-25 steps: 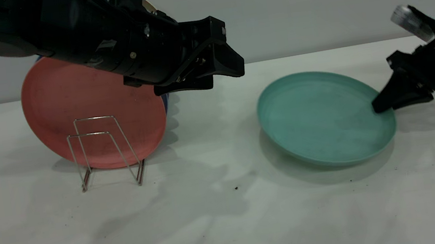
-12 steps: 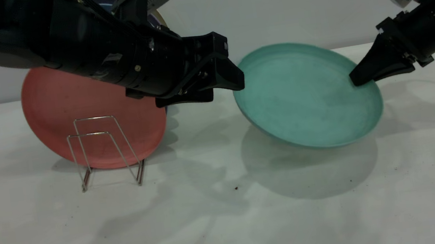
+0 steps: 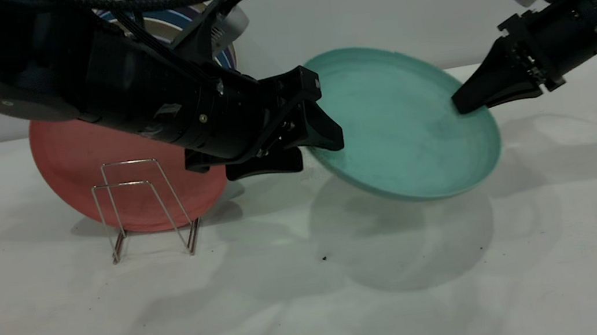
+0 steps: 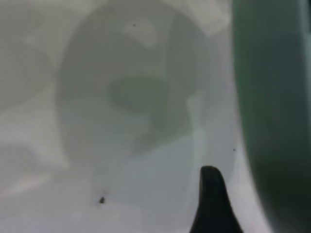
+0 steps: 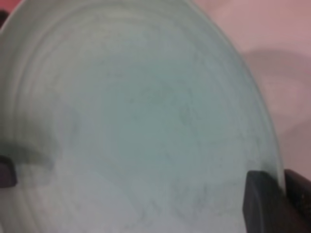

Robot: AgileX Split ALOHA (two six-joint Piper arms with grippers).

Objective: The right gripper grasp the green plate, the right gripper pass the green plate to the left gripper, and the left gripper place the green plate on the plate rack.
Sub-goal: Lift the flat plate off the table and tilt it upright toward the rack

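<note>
The white counter [image 3: 318, 305] carries everything here, and it shows a broad shadow under the lifted plate. Above its left half is the bulky left arm [image 3: 88, 86] with its thick braided cable, reaching toward the middle. The slim right arm [image 3: 576, 23] comes in from the right side.

The green plate [image 3: 403, 123] hangs in the air between the two arms, clear of the counter and tilted with its hollow face toward the camera. It looks stiff and light, probably plastic, with a smooth matte face that may slip. The low raised rim is the only good place to take it, so I judge each grip must pinch across the rim and not on the flat middle.

The salmon-pink plate [image 3: 76, 163] stands on edge behind the plate rack [image 3: 143, 207], with striped blue plates [image 3: 177, 9] behind the left arm.

The right gripper [image 3: 462, 103] has its jaws pinched on the right edge of the green plate; the right wrist view shows one finger over the rim. The left gripper [image 3: 313, 145] is at the opposite, left edge, with its jaws spread, one finger in front of the rim and one lower. It appears ready to close, but it does not hold the plate yet. Because the plate hangs from one edge only, it could swing when the second grip closes.
</note>
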